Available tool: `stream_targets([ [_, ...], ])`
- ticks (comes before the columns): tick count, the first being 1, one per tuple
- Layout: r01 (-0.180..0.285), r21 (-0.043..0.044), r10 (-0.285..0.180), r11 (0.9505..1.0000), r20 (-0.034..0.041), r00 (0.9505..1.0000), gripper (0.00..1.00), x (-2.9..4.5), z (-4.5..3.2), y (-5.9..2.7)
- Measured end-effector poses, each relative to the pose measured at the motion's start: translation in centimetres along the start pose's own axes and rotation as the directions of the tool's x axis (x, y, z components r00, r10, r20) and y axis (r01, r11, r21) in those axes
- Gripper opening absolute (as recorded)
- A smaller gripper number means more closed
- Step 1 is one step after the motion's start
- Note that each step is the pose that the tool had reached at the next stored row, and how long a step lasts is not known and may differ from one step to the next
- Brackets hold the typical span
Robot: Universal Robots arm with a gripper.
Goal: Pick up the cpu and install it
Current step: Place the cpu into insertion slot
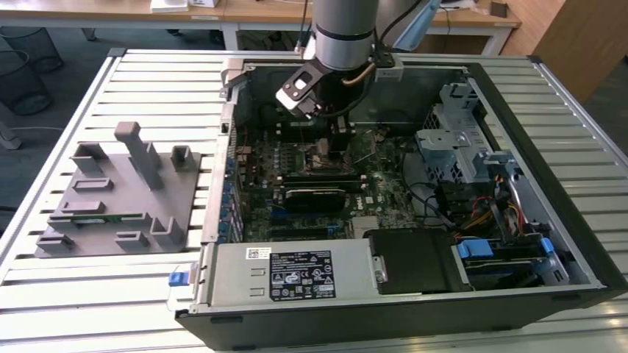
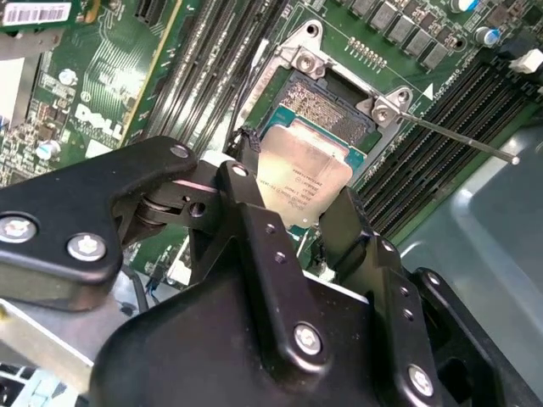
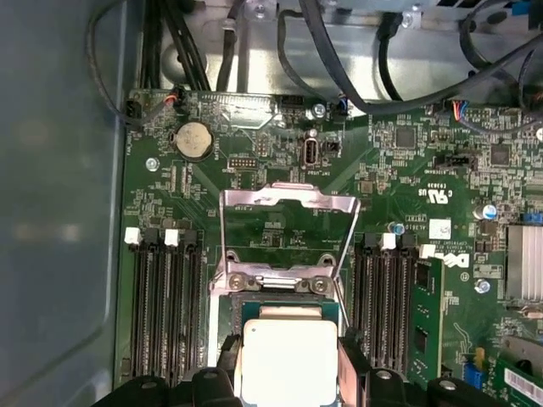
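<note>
**Slatted table (image 1: 147,81), open case (image 1: 574,213): cpu (image 3: 288,363) at the socket**

Arm (image 1: 343,29) down in the case's far half. The gripper (image 3: 288,377) has its fingers (image 2: 254,229) clamped on the cpu's two edges. Pickup looks done. The cpu is over the socket (image 2: 327,106), load plate (image 3: 287,197) raised, bare contacts showing beyond it. Seated or just above: cannot tell. Plate not yet closed.

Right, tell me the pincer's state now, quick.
Pincer: closed on the chip, holding it by two opposite edges at the open socket.
</note>
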State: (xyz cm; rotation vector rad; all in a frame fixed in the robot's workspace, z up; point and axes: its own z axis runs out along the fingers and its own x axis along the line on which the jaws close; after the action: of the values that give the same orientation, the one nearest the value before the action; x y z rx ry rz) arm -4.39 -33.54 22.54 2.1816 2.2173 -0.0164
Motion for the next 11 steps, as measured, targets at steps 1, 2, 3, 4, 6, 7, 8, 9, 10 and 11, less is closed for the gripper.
stream_targets([
  [1,0.0,0.0001,0.0,1.0,0.0001,1.0,0.53,0.0,0.11,-0.04],
  [2,0.0,0.0001,0.0,1.0,0.0001,1.0,0.53,0.01,0.24,-0.06],
  [3,0.0,0.0002,0.0,1.0,0.0001,1.0,0.53,0.01,0.36,-0.07],
  [4,0.0,0.0001,0.0,1.0,0.0,1.0,0.53,0.02,0.48,-0.08],
  [6,0.0,0.0,0.0,1.0,-0.0007,1.0,0.53,0.04,0.69,-0.15],
  [7,0.0,-0.0001,0.0,1.0,-0.0009,1.0,0.53,0.04,0.79,-0.21],
  [8,0.0,0.0,0.0,1.0,-0.0011,1.0,0.53,0.05,0.89,-0.25],
  [9,0.0,-0.0001,0.0,1.0,-0.0014,1.0,0.53,0.05,0.99,-0.29],
  [10,0.0,0.0,0.0,1.0,-0.0018,1.0,0.53,0.05,1.09,-0.33],
  [11,0.0,-0.0001,0.0,1.0,-0.0022,1.0,0.53,0.06,1.18,-0.36],
])
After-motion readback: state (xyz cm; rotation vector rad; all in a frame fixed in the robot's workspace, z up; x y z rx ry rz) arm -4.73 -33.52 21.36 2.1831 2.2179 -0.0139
